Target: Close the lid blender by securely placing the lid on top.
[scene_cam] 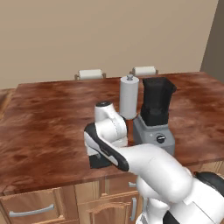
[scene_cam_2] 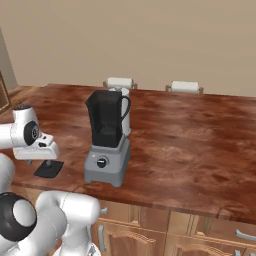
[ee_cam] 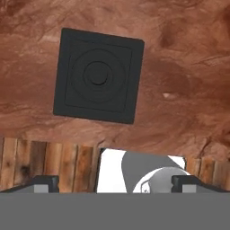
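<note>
Hovering above lid with gripper spread wide, gripping nothing. Lying flat near counter front edge, seemingly clear of blender, jar standing uncovered beside it.

No readable text or labels.

You have the flat black square lid lying on the brown wooden countertop near its front edge, left of the grey-based blender with the black jar and apart from it. The white upright cylinder stands just behind the blender, on its left.
</note>
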Tool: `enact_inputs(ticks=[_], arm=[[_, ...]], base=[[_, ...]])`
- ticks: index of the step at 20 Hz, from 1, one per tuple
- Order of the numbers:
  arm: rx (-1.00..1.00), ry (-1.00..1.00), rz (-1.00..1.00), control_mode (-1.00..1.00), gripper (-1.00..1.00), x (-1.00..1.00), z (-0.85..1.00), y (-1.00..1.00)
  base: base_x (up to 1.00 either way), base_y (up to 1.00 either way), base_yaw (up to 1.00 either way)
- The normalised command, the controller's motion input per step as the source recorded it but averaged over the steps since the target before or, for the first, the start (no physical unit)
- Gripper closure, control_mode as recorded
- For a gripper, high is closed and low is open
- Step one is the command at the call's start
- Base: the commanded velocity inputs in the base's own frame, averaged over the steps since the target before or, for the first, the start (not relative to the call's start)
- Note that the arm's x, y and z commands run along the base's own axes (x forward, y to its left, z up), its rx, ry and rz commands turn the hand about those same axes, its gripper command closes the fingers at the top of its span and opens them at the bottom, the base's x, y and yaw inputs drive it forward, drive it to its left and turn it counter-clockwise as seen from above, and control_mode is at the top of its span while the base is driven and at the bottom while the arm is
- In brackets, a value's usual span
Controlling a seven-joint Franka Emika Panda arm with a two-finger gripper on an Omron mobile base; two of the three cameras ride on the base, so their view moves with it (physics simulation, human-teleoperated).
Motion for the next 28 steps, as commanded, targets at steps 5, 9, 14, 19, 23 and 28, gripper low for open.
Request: enact_inputs(ticks=[5,9,14,19,23,28], arm=[[0.00,0.01,0.05,-1.00,-1.00,0.37,-0.38,0.04],[0.00,0.00,0.08,-1.00,-1.00,0.26,-0.36,0.00],[0.00,0.00,0.07,-1.00,-1.00,0.15,-0.38,0.00],[0.00,0.00,0.03,-1.00,-1.00,0.12,-0.27,0.01],[0.00,0.00,0.01,-1.00,-1.00,0.01,-0.08,0.00],[0.00,0.00,0.00,-1.00,-1.00,0.00,0.00,0.00]], base=[[0.00,0.00,0.00],[0.00,0.00,0.00],[0.00,0.00,0.00],[0.00,0.00,0.00],[0.00,0.00,0.00],[0.00,0.00,0.00]])
